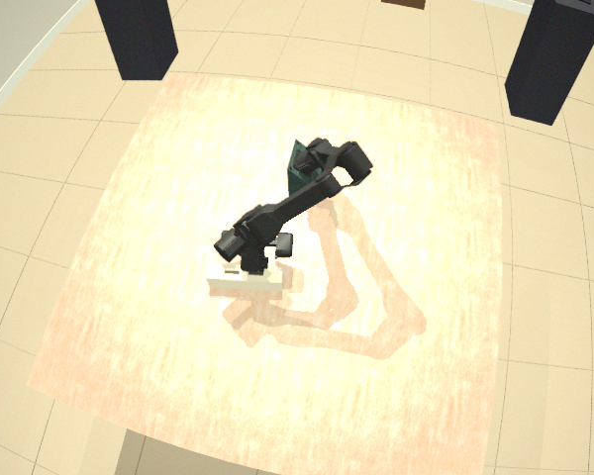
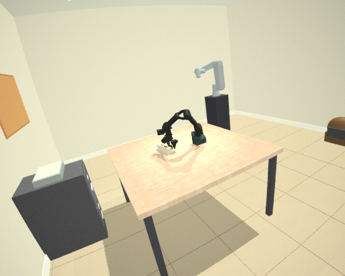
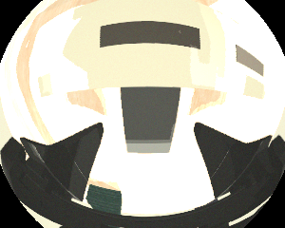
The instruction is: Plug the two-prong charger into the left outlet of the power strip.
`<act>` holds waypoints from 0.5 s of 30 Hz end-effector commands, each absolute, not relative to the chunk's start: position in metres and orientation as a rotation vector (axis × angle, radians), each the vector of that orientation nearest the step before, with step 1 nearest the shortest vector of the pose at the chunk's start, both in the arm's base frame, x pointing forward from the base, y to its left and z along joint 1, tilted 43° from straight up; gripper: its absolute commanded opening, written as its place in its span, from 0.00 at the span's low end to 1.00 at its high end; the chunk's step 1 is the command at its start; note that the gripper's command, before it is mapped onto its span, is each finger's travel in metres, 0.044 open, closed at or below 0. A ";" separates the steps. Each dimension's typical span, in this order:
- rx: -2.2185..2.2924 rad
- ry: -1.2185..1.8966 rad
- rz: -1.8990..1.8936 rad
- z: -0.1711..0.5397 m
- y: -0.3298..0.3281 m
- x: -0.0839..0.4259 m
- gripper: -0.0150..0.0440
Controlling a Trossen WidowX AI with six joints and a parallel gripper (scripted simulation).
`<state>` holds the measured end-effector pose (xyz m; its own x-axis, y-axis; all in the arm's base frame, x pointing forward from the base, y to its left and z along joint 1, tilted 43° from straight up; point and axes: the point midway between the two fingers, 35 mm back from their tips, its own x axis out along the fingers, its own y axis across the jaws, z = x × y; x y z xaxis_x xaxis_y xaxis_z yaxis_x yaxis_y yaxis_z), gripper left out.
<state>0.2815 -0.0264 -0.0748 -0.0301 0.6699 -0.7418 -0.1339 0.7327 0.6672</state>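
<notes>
The power strip is a cream block on the table, with two dark patches in the wrist view. The charger looks like a dark grey block with a lighter grey end. In the wrist view its upper end meets the strip's lower edge. My gripper is open over the strip, pointing down. Its fingers stand wide, one on each side of the charger, with gaps on both sides. The prongs are hidden, so I cannot tell how deep they sit or in which outlet. The arm hides the charger in the top and exterior views.
The dark green arm base stands behind the strip on the wooden table. The arm arches from it to the strip. A dark cabinet and a pedestal bearing a grey arm stand off the table.
</notes>
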 end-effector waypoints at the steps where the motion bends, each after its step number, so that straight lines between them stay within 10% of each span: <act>1: 0.458 1.469 0.684 -0.076 -0.027 0.276 1.00; 15: 0.458 1.470 0.683 -0.078 -0.029 0.258 1.00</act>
